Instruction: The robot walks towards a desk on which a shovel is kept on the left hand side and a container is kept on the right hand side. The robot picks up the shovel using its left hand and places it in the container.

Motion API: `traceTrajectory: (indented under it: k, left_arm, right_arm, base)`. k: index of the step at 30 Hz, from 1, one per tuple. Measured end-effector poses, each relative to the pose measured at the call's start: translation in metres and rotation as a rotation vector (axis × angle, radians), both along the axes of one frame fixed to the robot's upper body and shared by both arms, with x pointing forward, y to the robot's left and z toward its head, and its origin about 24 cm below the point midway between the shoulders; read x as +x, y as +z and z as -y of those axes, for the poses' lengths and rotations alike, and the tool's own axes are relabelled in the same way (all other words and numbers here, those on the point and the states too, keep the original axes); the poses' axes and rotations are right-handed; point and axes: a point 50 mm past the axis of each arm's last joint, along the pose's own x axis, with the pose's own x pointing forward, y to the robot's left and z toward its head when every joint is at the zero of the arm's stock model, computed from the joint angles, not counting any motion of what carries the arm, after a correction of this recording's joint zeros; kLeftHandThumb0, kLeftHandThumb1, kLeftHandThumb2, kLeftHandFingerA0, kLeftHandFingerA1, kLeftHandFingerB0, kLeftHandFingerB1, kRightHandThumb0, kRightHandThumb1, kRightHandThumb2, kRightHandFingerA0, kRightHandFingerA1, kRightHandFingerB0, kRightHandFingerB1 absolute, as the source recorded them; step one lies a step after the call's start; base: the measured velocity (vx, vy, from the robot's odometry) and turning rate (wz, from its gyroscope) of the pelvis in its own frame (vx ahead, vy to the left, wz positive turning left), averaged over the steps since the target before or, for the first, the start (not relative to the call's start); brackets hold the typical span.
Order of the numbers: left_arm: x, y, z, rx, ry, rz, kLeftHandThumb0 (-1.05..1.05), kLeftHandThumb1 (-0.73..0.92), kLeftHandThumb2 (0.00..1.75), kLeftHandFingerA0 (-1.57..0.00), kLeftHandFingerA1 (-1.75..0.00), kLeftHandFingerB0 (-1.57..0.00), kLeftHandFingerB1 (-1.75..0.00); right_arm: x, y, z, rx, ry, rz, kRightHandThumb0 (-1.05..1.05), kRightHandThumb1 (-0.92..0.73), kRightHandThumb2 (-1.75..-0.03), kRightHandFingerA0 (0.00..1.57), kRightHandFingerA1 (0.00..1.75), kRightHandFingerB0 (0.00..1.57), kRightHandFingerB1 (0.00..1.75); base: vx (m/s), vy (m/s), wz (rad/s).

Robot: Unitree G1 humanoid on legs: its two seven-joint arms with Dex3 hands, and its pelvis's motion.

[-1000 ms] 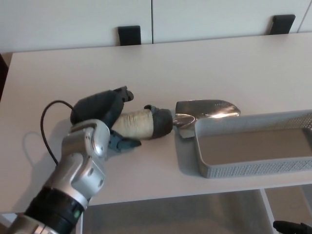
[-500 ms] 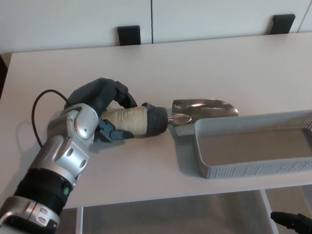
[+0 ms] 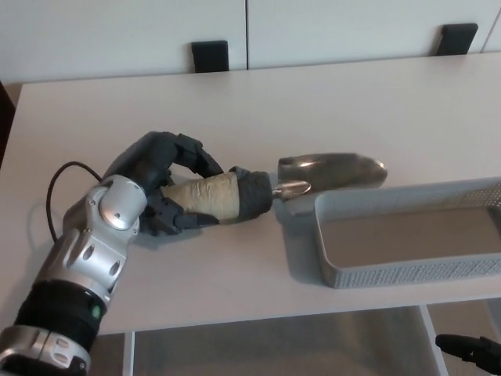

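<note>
White bench (image 3: 313, 110) carries all; left robot hand (image 3: 168, 184) grasps the trowel (image 3: 258, 192) handle. Lift level, swing toward three o'clock into the mesh tray (image 3: 407, 270).

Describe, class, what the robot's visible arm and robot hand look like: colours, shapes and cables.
The left robot hand is dark grey-black with thick, blocky fingers. Its wrist is rounded silver metal with small round holes; the forearm below is black. A thin black cable loops beside it.
</note>
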Motion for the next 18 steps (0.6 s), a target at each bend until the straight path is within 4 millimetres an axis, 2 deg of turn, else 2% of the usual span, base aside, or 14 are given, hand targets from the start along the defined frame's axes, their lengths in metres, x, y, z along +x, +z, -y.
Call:
traceTrajectory:
  k: [2, 3, 4, 5, 6, 7, 8, 10, 11, 12, 13, 16, 17, 18]
  left_arm:
    - [-0.001, -0.001, 0.0, -0.058, 0.031, -0.002, -0.29, 0.13, 1.25, -1.5, -1.07, -1.12, -1.06]
    - [-0.001, -0.003, 0.001, -0.113, 0.059, -0.003, -0.29, 0.13, 1.25, -1.5, -1.07, -1.12, -1.06]
    - [-0.002, -0.004, 0.002, -0.147, 0.073, -0.006, -0.16, 0.26, 1.17, -1.45, -1.28, -1.19, -1.15]
    - [-0.003, -0.005, 0.003, -0.191, 0.092, -0.011, -0.16, 0.26, 1.17, -1.45, -1.28, -1.19, -1.15]
    - [-0.003, -0.007, 0.004, -0.222, 0.106, -0.014, -0.23, 0.1, 1.41, -1.47, -1.26, -1.2, -1.25]
    - [-0.004, -0.008, 0.005, -0.262, 0.126, -0.017, -0.23, 0.1, 1.41, -1.47, -1.26, -1.2, -1.25]
    - [-0.005, -0.009, 0.006, -0.294, 0.142, -0.019, -0.22, 0.06, 1.67, -1.57, -1.19, -1.23, -1.4]
    - [-0.006, -0.011, 0.008, -0.376, 0.183, -0.023, -0.24, 0.08, 1.75, -1.57, -1.18, -1.2, -1.45]
    - [-0.006, -0.011, 0.009, -0.401, 0.196, -0.023, -0.22, 0.08, 1.75, -1.57, -1.11, -1.23, -1.41]
    - [-0.006, -0.012, 0.01, -0.444, 0.22, -0.023, -0.22, -0.01, 1.75, -1.57, -1.19, -1.28, -1.32]
    - [-0.007, -0.013, 0.01, -0.472, 0.236, -0.023, -0.32, 0.08, 1.71, -1.57, -1.06, -1.31, -1.3]
    - [-0.008, -0.012, 0.011, -0.566, 0.289, -0.014, -0.35, 0.07, 1.59, -1.57, -1.12, -1.35, -1.24]
    - [-0.008, -0.011, 0.011, -0.607, 0.309, -0.004, -0.28, -0.02, 1.69, -1.57, -1.22, -1.32, -1.2]
    - [-0.008, -0.01, 0.011, -0.633, 0.322, 0.004, -0.28, -0.02, 1.69, -1.57, -1.22, -1.32, -1.2]
  right_arm:
    - [0.0, 0.0, 0.0, 0.0, 0.0, 0.0, -0.2, -0.41, -0.58, 0.81, 0.69, 0.59, 0.57]
    - [0.0, 0.0, 0.0, 0.0, 0.001, 0.0, -0.2, -0.41, -0.58, 0.81, 0.69, 0.59, 0.57]
    - [0.0, 0.0, 0.0, 0.0, 0.001, 0.0, -0.22, -0.41, -0.59, 0.81, 0.7, 0.58, 0.57]
    - [0.0, 0.0, 0.0, 0.0, 0.001, 0.0, -0.22, -0.41, -0.59, 0.81, 0.7, 0.58, 0.57]
    - [0.0, 0.0, 0.0, 0.0, 0.002, 0.0, -0.2, -0.42, -0.58, 0.81, 0.69, 0.59, 0.57]
    - [0.0, 0.0, 0.0, 0.0, 0.002, 0.0, -0.2, -0.42, -0.58, 0.81, 0.69, 0.59, 0.57]
    - [0.0, 0.0, 0.0, 0.0, 0.002, -0.001, -0.15, -0.45, -0.53, 0.81, 0.66, 0.61, 0.54]
    - [0.0, 0.0, 0.0, 0.0, 0.003, -0.001, -0.2, -0.43, -0.58, 0.8, 0.69, 0.6, 0.57]
    - [0.0, 0.0, 0.0, 0.0, 0.003, -0.001, -0.2, -0.42, -0.58, 0.8, 0.69, 0.6, 0.58]
    - [0.0, 0.0, 0.0, 0.0, 0.003, -0.001, -0.2, -0.42, -0.58, 0.8, 0.69, 0.6, 0.58]
    - [0.0, 0.0, -0.001, 0.0, 0.004, -0.001, -0.2, -0.42, -0.58, 0.81, 0.69, 0.6, 0.58]
    - [0.001, 0.0, -0.001, 0.001, 0.006, -0.002, -0.21, -0.42, -0.58, 0.8, 0.69, 0.6, 0.58]
    - [0.001, 0.0, -0.001, 0.001, 0.006, -0.002, -0.21, -0.42, -0.58, 0.79, 0.69, 0.6, 0.58]
    - [0.001, 0.0, -0.001, 0.001, 0.007, -0.002, -0.21, -0.42, -0.58, 0.79, 0.69, 0.6, 0.58]
  base:
    - [0.0, 0.0, 0.0]
    - [0.0, 0.0, 0.0]
    - [0.0, 0.0, 0.0]
    - [0.0, 0.0, 0.0]
    - [0.0, 0.0, 0.0]
    - [0.0, 0.0, 0.0]
    - [0.0, 0.0, 0.0]
    - [0.0, 0.0, 0.0]
    - [0.0, 0.0, 0.0]
    - [0.0, 0.0, 0.0]
    - [0.0, 0.0, 0.0]
    - [0.0, 0.0, 0.0]
    - [0.0, 0.0, 0.0]
    - [0.0, 0.0, 0.0]
